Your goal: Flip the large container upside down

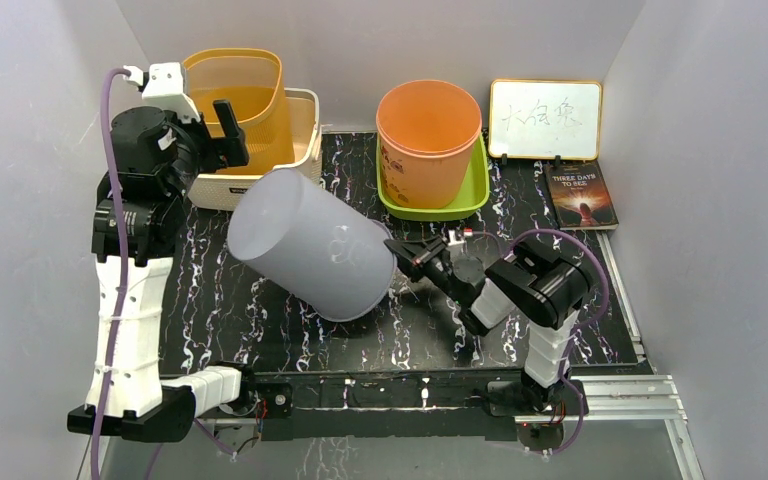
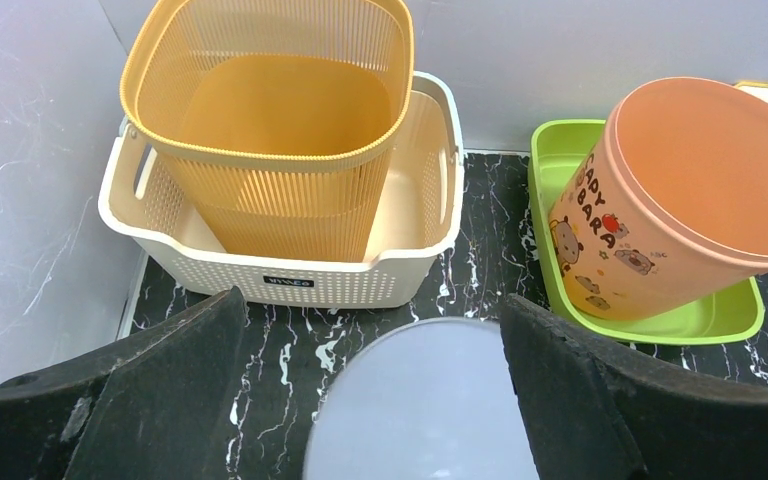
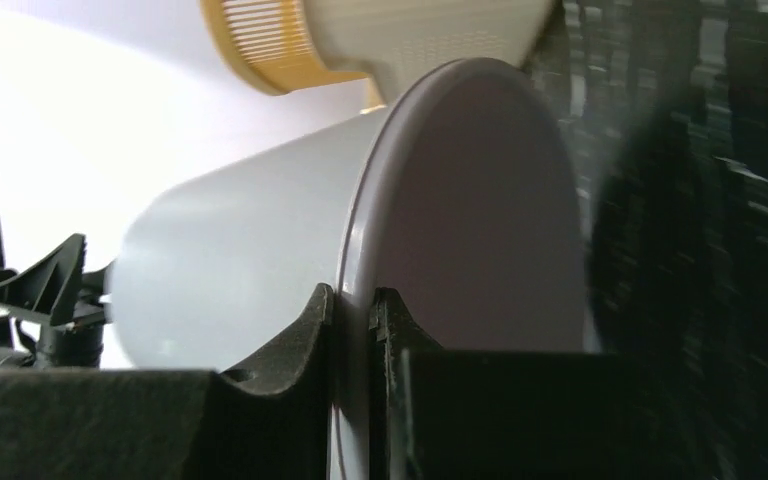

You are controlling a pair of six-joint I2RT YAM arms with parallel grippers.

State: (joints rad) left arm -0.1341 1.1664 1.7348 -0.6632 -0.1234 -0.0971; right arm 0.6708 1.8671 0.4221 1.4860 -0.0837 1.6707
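The large container [image 1: 305,245] is lying tilted on its side over the middle of the table [image 1: 220,300], its closed base facing the left edge. The right gripper [image 1: 397,247] is pinching its rim on the right side. The left gripper [image 1: 215,135] is hovering with jaws apart near the back left corner, beside an orange basket [image 1: 250,100] sitting inside a cream basket [image 1: 307,130]. An orange bucket [image 1: 425,150] is standing in a green tray [image 1: 475,185] at the back edge. A whiteboard [image 1: 545,120] is leaning behind a book [image 1: 580,195] in the back right corner.
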